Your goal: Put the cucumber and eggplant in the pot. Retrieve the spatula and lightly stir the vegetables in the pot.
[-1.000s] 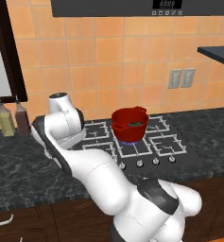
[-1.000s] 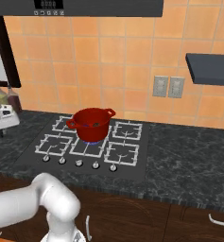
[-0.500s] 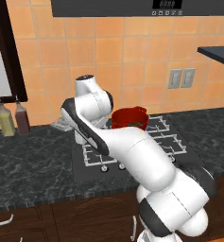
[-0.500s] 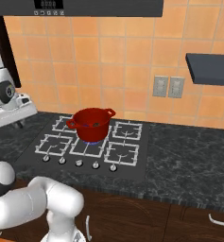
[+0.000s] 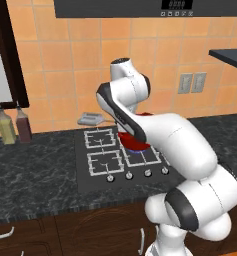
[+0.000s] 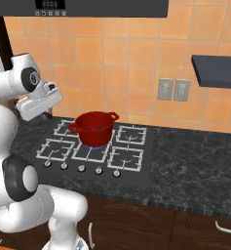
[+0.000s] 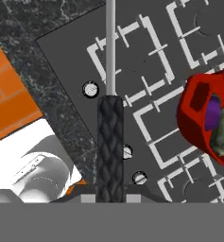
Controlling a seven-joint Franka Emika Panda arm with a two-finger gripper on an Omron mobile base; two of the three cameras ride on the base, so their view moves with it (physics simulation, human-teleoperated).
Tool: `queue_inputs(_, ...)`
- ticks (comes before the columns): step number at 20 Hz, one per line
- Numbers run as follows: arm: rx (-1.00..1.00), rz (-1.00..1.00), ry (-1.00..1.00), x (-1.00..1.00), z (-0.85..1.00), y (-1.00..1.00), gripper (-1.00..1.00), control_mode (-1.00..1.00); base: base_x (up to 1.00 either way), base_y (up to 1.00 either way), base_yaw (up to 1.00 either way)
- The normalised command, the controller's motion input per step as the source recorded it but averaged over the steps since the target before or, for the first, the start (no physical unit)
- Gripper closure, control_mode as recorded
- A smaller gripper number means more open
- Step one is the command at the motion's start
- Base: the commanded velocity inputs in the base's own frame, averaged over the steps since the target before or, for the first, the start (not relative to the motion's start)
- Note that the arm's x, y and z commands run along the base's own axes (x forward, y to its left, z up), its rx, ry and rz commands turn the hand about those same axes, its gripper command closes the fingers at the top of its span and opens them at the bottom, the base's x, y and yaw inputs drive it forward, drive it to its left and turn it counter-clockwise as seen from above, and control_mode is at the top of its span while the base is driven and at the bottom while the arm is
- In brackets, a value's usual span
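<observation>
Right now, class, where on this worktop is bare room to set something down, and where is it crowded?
Free: dark counter right of the hob, and between the two bottles and hob. Crowded: the hob, with the pot on it.

Orange tiled wall [image 6: 136, 63], dark stone counter [image 6: 195, 156]

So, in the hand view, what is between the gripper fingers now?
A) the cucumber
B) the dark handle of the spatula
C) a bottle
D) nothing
B: the gripper is shut on the spatula, whose textured dark handle and silver shaft run up over the stove.
</observation>
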Motion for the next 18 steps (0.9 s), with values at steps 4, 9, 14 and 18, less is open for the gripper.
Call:
queue_inputs(4, -0.09, 0.16, 0.04, 0.49, 0.42, -1.00, 1.00, -1.00, 0.00, 0.00, 0.00)
queue_inputs(9, -0.24, 0.22, 0.13, 0.49, 0.08, -0.99, 1.00, -1.00, 0.00, 0.00, 0.00)
queue_inputs(14, -0.19, 0.16, 0.22, 0.77, 0.17, -0.90, 1.00, -1.00, 0.00, 0.00, 0.00)
queue_inputs(18, -0.27, 0.04, 0.01, 0.76, 0.00, -0.63, 1.00, -1.00, 0.00, 0.00, 0.00)
